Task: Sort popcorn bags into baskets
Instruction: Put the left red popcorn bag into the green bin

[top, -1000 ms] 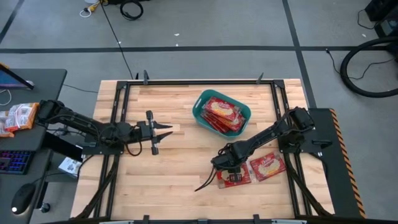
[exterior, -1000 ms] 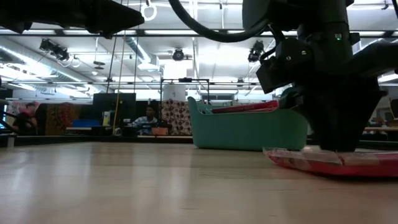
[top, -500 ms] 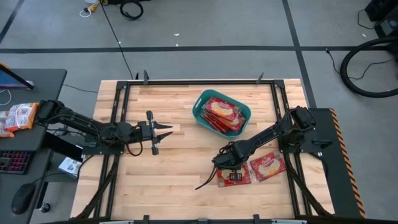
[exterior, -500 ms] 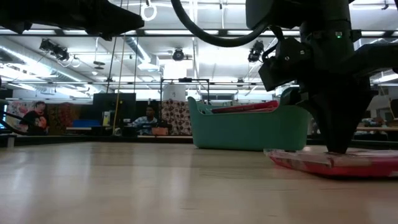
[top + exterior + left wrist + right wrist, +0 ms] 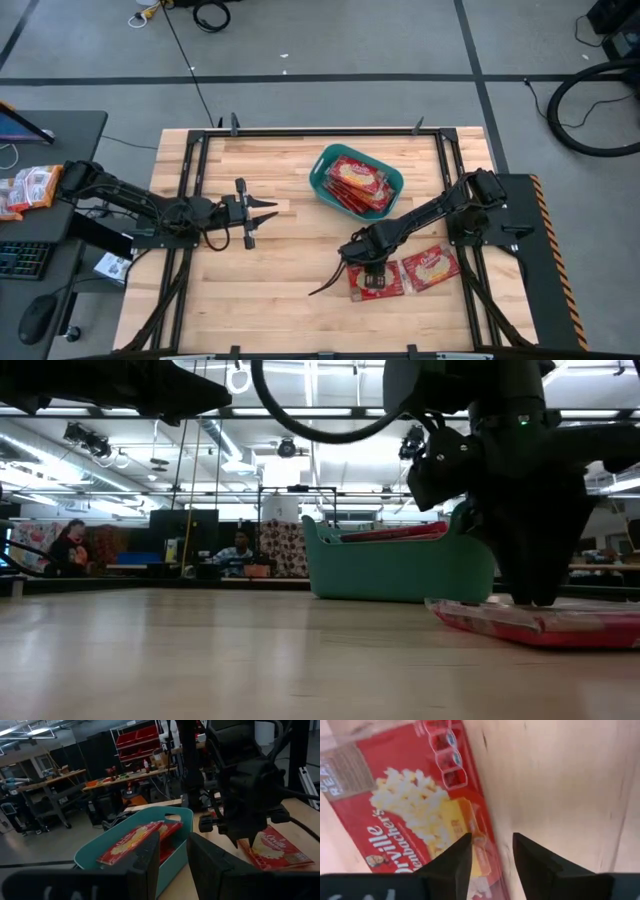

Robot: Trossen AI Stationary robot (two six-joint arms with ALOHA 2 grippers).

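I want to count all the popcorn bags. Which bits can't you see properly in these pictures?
- Teal basket, high view: the top popcorn bags cover any below, so no full count.
- Bag on the table, high view: the right gripper covers part.
- Low view: the basket wall hides its bags.

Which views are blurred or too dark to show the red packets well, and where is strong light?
Low view: bright ceiling lights behind leave the right gripper a dark silhouette over a red packet; the near table is soft. Right wrist view: the packet is close and slightly blurred. Left wrist view: the fingers are blurred, but the teal basket is clear. High view: even light.
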